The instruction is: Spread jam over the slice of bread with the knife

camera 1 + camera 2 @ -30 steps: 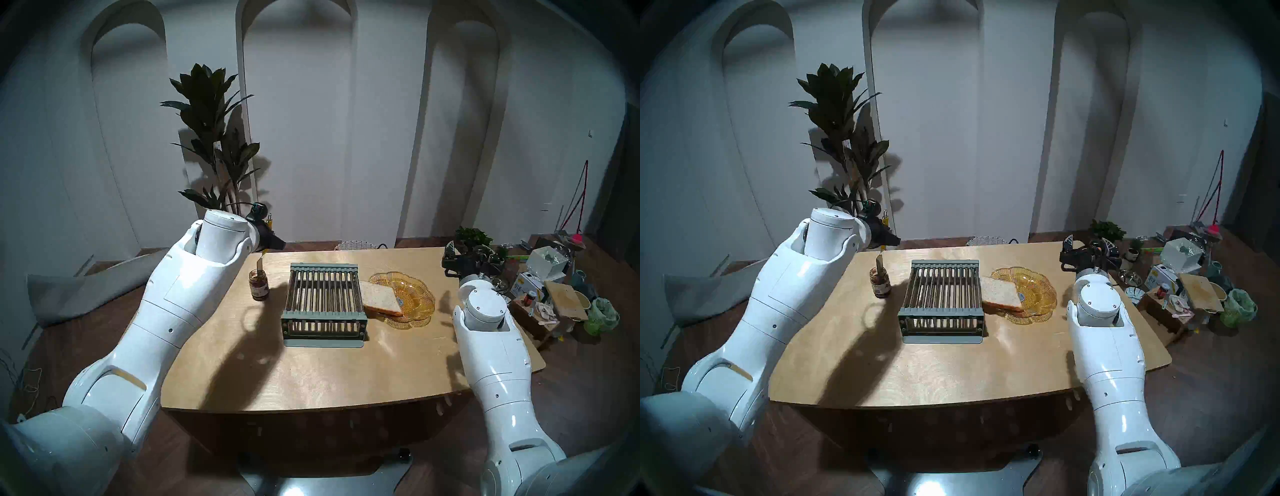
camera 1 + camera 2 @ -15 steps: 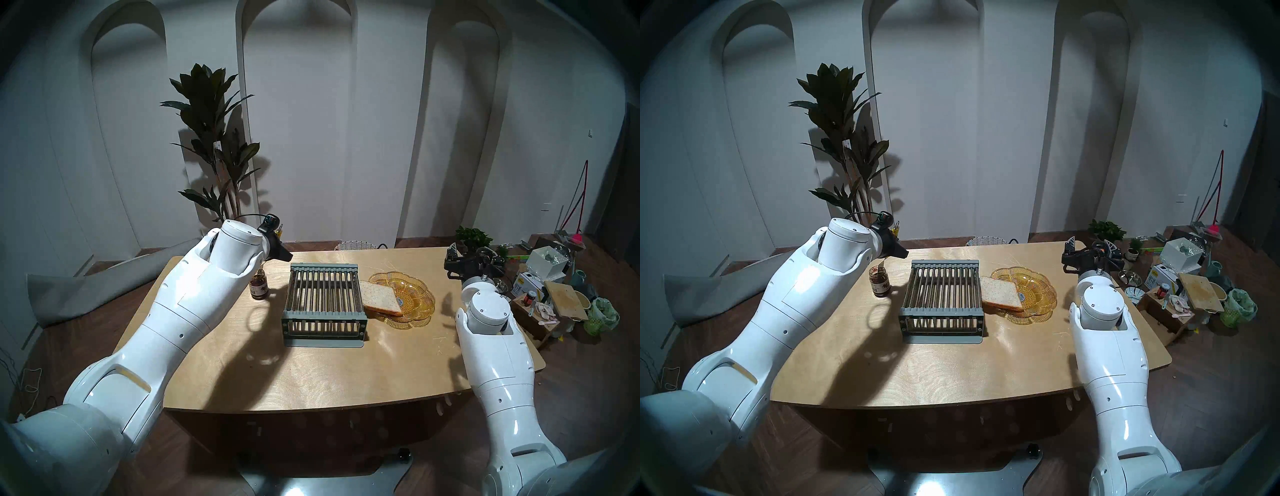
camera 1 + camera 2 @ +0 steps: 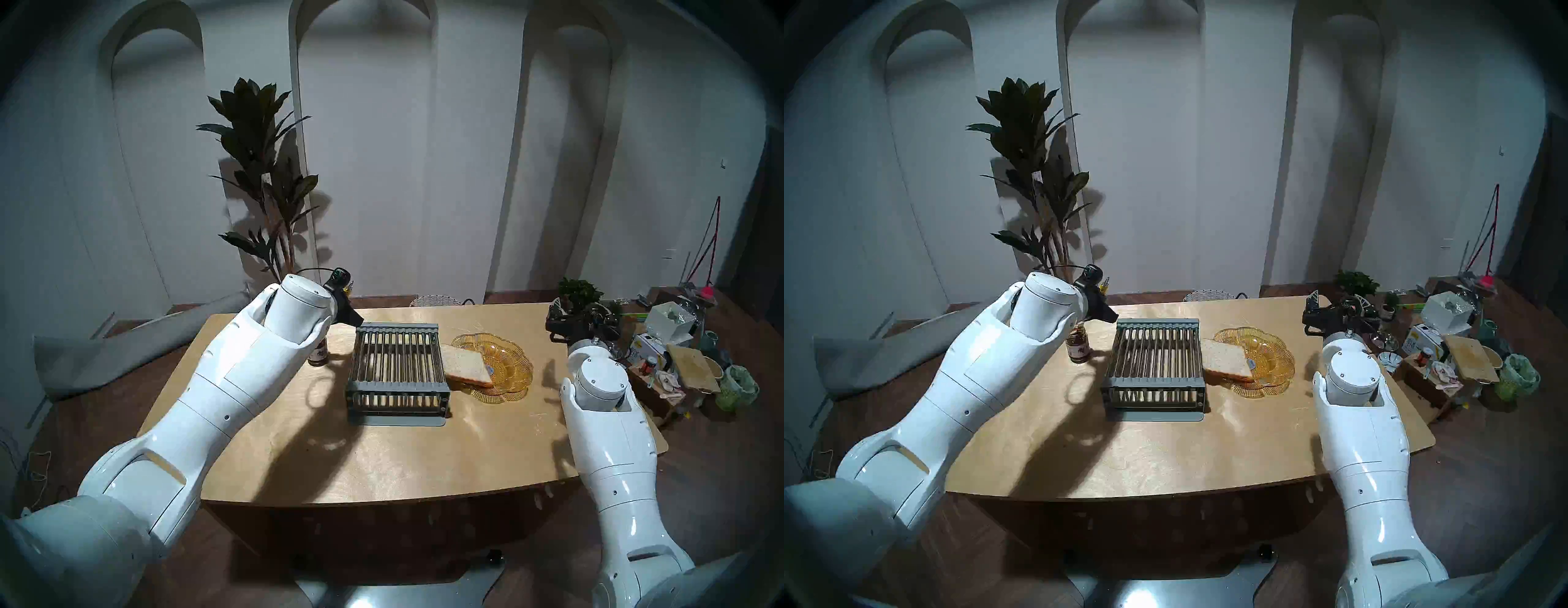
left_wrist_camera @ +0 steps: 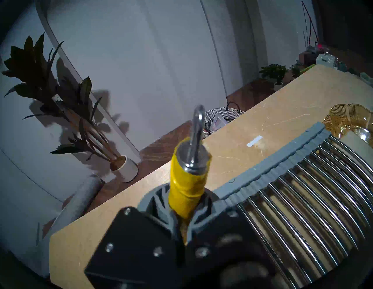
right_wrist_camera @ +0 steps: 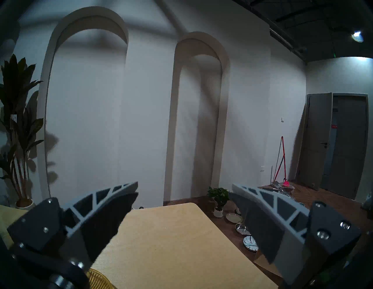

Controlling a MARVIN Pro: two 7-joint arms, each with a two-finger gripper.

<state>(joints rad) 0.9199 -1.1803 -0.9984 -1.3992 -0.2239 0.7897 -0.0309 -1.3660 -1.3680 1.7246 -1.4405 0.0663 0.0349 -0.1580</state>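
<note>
Yellow tape wraps the handle of the knife (image 4: 188, 181), which the left gripper (image 4: 182, 220) clamps between its closed grey fingers (image 4: 161, 203) at the lower middle of the left wrist view; a metal stub and ring stick up past the fingers toward the frame's centre, and the blade itself is hidden below the claw. In the head views that gripper (image 3: 350, 316) sits left of centre, directly above the jam jar (image 3: 1079, 346), whose top the arm partly covers. Whether the blade is inside the jar cannot be told.

Just right of the jar stands a grey dish rack (image 3: 396, 371) with steel bars, in the middle of the wooden table (image 3: 403, 458). Against the rack's right edge lies the slice of bread (image 3: 464, 365), pale with a tan crust, tilted with one side on the rim of an amber glass plate (image 3: 511, 369). No red shows on it. The bread is well apart from the left gripper, with the whole rack between them.

At the right of the head views, the right gripper (image 3: 1331, 314) hangs over the table's far right corner. In the right wrist view its fingers (image 5: 113, 203) stand wide apart with nothing between them, the right gripper (image 5: 184, 188) pointing toward the arched wall; the bread lies down-left of it in the head views.
</note>
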